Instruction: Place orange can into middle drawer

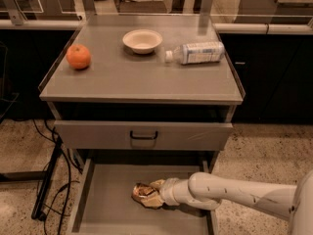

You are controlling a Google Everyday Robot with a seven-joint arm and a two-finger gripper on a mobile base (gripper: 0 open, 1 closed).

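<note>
The orange can [143,192] is a shiny gold-orange can lying inside the open middle drawer [102,209], low on its grey floor near the centre. My gripper [152,194] reaches in from the right on a white arm and its fingers are closed around the can. The can looks to be at or just above the drawer floor. The gripper's fingers partly hide the can's right side.
On the cabinet top stand a round orange fruit [78,56], a white bowl [142,40] and a clear plastic bottle [195,53] lying on its side. A closed drawer front with a black handle [143,135] overhangs the open drawer. Cables [46,190] hang at the left.
</note>
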